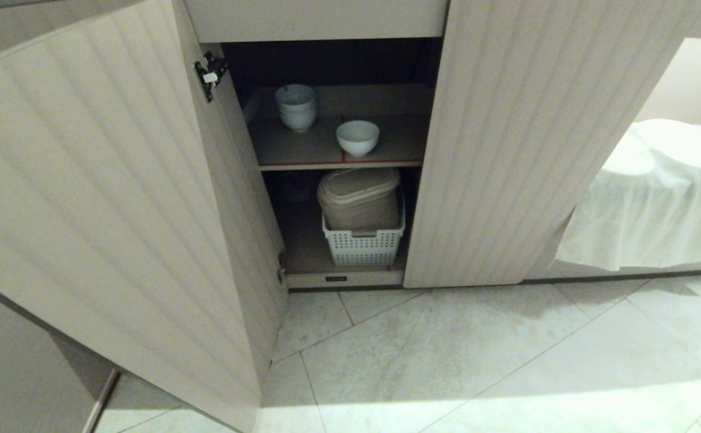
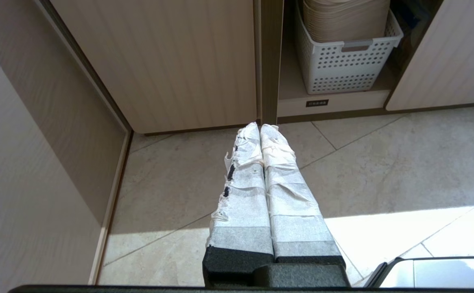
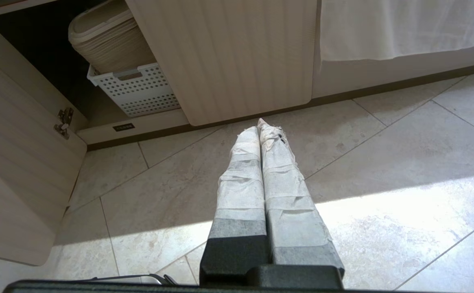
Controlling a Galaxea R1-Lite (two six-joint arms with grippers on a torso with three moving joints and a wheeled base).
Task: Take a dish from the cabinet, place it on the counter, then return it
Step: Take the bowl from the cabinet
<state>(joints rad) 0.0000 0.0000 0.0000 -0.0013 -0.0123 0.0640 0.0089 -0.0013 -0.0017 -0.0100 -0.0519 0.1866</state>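
While cabinet stands open, we judge fetch step not yet begun: dish sits alone on upper shelf, beside stacked bowls. Left gripper and right gripper clenched, empty, above floor. Next: we unclench, reach shelf.

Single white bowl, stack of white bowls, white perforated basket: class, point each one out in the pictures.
single white bowl [image 1: 357, 138], head view, on its outer wall.
stack of white bowls [image 1: 296, 108], head view, on the middle of the stack.
white perforated basket [image 1: 364, 248], head view, on its front wall.
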